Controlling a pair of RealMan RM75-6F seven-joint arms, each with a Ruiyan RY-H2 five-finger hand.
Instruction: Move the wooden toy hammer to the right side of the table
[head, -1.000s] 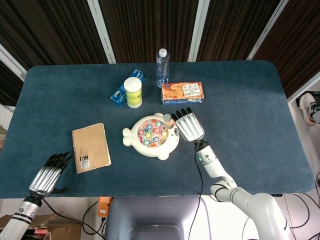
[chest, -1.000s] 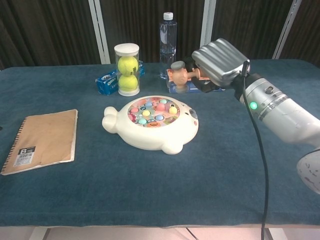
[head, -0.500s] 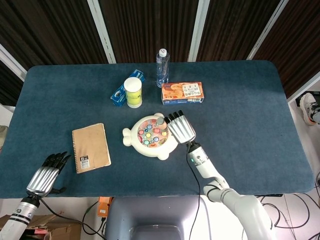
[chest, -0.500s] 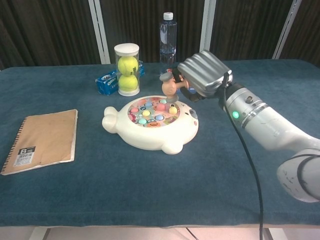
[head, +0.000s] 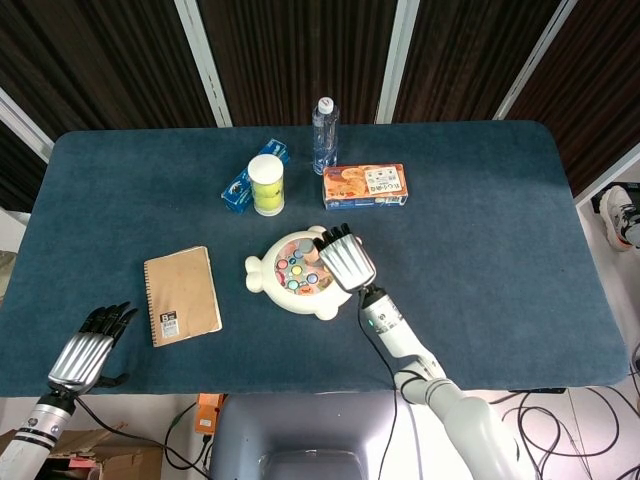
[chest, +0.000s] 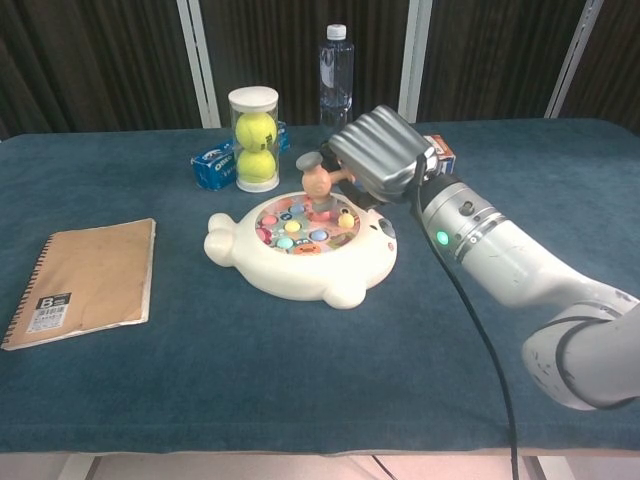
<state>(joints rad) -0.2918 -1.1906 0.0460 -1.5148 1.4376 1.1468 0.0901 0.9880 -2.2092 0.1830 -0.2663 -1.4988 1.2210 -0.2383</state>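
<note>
While its fingers (chest: 352, 166) curl around the handle, the right hand (chest: 380, 152) holds the wooden toy hammer (chest: 318, 182) above the white whack-a-mole toy (chest: 302, 246), the hammer's head hanging just over the coloured pegs near the toy's far side. In the head view the right hand (head: 342, 258) covers the right part of the toy (head: 300, 273), and the hammer itself is mostly hidden beneath it. From that hand the right forearm (chest: 500, 260) runs toward the near right edge of the blue table (head: 480, 220).

Behind the toy stand a clear tube of tennis balls (chest: 253, 138), a blue packet (chest: 214, 166) just beside the tube, a water bottle (chest: 336, 72), and an orange snack box (head: 365, 186) lying flat. Well to the left of the toy a brown spiral notebook (head: 181, 294) lies flat on the cloth.

Only the head view shows the left hand (head: 92, 345): it sits at the near left corner of the table, holding nothing, dark fingers extended and slightly apart.
</note>
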